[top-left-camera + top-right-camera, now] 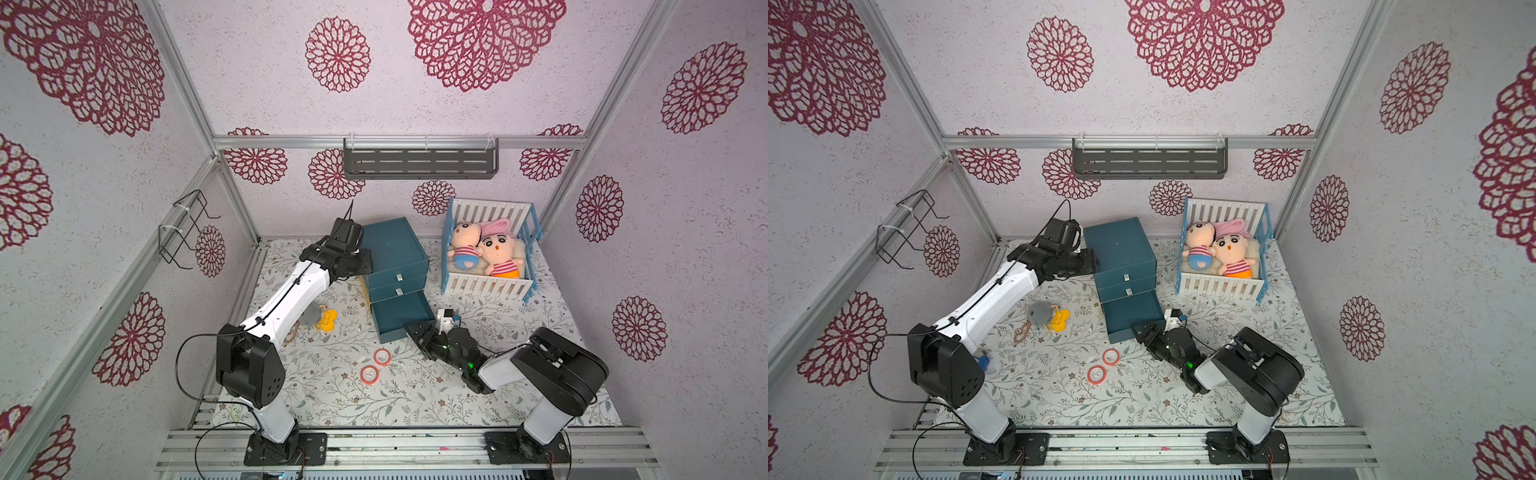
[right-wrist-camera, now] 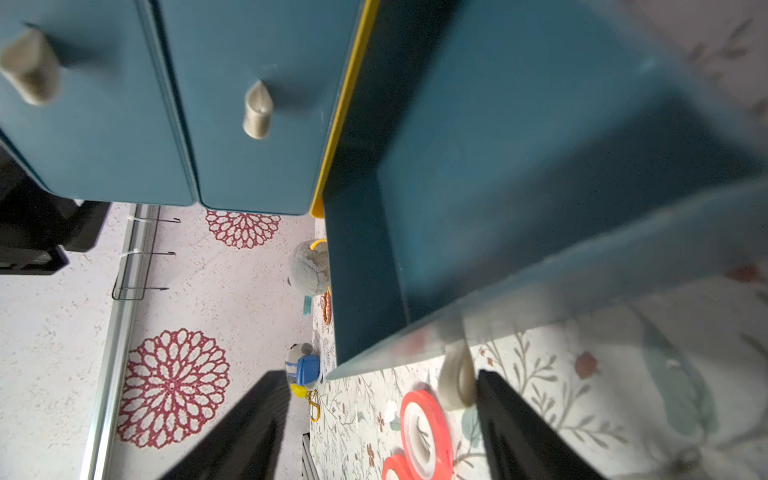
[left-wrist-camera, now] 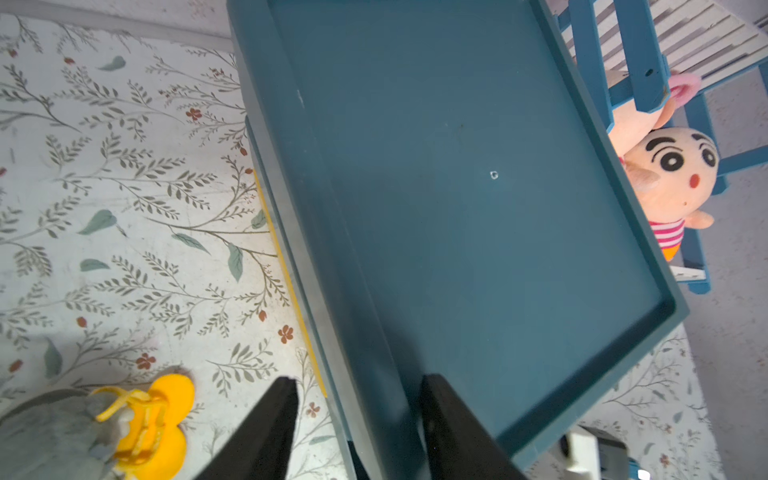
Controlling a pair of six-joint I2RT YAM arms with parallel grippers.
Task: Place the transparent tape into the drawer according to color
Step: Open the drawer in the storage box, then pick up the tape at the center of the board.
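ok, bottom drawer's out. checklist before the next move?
1. Bottom drawer pulled out: ok.
2. Right claw open, drawer knob between its jaws: ok.
3. Two red-orange tape rings lying loose on the mat: ok.
4. Purple and yellow tape found: not ok, none in view.
5. Left claw hold on the cabinet: not ok, open jaws straddle its top edge.

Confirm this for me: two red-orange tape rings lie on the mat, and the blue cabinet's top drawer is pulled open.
Not quite: the bottom drawer is the open one, as a top view shows. The two red-orange tape rings do lie on the mat.
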